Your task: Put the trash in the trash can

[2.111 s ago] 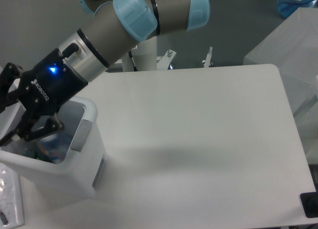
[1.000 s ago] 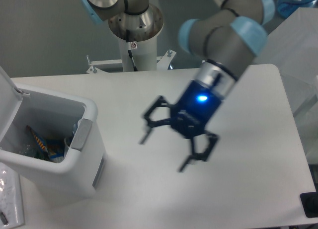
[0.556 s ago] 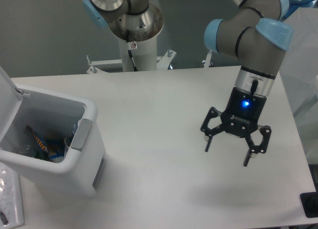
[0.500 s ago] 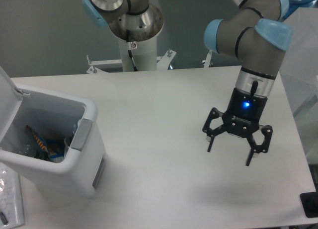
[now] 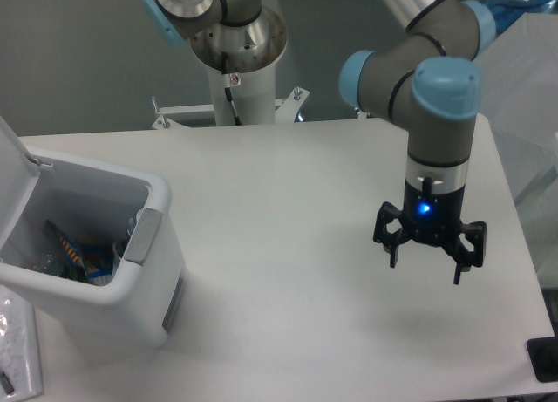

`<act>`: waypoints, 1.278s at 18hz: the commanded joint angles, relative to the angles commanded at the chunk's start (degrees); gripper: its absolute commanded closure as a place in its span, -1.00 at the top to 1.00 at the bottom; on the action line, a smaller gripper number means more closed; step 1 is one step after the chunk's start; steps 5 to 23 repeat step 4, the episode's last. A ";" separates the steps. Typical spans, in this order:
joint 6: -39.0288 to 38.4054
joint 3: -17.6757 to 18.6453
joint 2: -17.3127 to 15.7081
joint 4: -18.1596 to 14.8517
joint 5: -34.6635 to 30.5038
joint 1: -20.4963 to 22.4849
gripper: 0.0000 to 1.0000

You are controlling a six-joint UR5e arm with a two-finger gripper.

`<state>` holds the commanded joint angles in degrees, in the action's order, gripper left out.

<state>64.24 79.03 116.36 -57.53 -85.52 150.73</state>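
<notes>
The white trash can [image 5: 161, 284] stands at the left of the table with its lid open. Inside it lies trash [image 5: 78, 254]: clear bluish plastic and a coloured wrapper. I cannot tell the bottle from the wrapper in there. My gripper [image 5: 425, 269] hangs open and empty over the right part of the table, far from the can, fingers pointing down.
A clear plastic sheet or bag [image 5: 17, 345] lies at the bottom left beside the can. The arm's base post [image 5: 235, 62] stands at the back edge. A dark object [image 5: 545, 358] sits off the table's front right corner.
The gripper has left the trash can, swung across the table to the right side, and turned to point mostly down. The trash stays in the can.
</notes>
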 joint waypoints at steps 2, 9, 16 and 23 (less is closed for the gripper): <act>3.86 -3.52 0.79 -6.69 -0.09 0.00 1.00; 5.89 -4.15 0.80 -9.17 -0.87 0.00 1.00; 5.89 -4.15 0.80 -9.17 -0.87 0.00 1.00; 5.89 -4.15 0.80 -9.17 -0.87 0.00 1.00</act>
